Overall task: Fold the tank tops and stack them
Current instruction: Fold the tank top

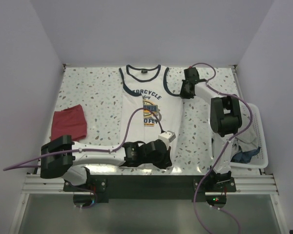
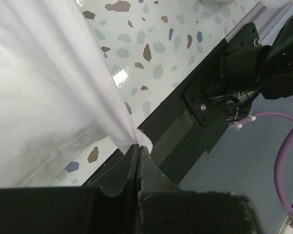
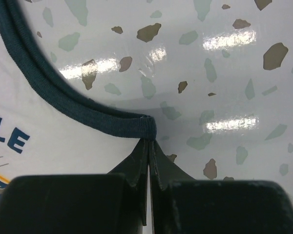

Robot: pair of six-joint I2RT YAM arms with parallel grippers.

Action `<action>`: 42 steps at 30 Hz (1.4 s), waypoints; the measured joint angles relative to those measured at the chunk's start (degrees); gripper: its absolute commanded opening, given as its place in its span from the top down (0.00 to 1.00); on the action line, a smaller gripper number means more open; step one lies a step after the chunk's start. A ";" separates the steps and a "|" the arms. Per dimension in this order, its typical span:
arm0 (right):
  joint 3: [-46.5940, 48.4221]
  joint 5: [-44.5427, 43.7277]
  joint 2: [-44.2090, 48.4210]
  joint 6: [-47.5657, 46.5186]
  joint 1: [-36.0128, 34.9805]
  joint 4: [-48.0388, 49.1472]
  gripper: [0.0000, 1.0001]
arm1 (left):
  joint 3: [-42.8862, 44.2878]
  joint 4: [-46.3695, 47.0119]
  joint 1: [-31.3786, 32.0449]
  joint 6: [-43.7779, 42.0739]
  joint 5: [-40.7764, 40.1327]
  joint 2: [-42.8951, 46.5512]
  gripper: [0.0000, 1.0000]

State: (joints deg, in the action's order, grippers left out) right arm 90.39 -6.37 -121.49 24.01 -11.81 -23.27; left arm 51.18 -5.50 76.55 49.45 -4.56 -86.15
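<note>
The white tank top (image 1: 146, 105) with navy trim and a "MOTORCYCLE" graphic lies flat, neck to the far side, in the middle of the table. My left gripper (image 1: 162, 156) is shut on its near right hem corner; in the left wrist view the white cloth (image 2: 63, 87) rises from the closed fingertips (image 2: 138, 147). My right gripper (image 1: 183, 90) is shut on the navy armhole trim (image 3: 112, 122) at the top's right side, just above the tabletop. The dark red tank top (image 1: 69, 123) lies folded at the left.
A white lattice basket (image 1: 251, 146) stands at the right edge with dark blue cloth (image 1: 244, 155) in it. The speckled tabletop (image 1: 95, 92) ends at a black front rail (image 1: 151, 183). White walls close in the left, far and right sides.
</note>
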 measured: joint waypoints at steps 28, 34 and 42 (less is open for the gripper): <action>21.99 -3.32 -8.94 4.98 -17.16 -8.66 1.00 | -21.53 -3.78 -1.92 11.56 -6.78 18.08 1.00; 23.21 -3.30 -10.91 6.05 -17.55 -8.94 1.00 | -22.97 -6.45 -1.92 12.96 -7.87 20.20 1.00; 25.68 -3.17 -11.63 6.91 -19.08 -8.81 1.00 | -23.91 -8.39 -1.92 13.64 -8.48 20.63 1.00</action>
State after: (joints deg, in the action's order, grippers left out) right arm 116.07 -9.54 -133.12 30.92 -30.89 -32.08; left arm 27.27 -13.89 74.63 63.09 -13.04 -65.52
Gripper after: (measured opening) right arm 0.010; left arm 0.012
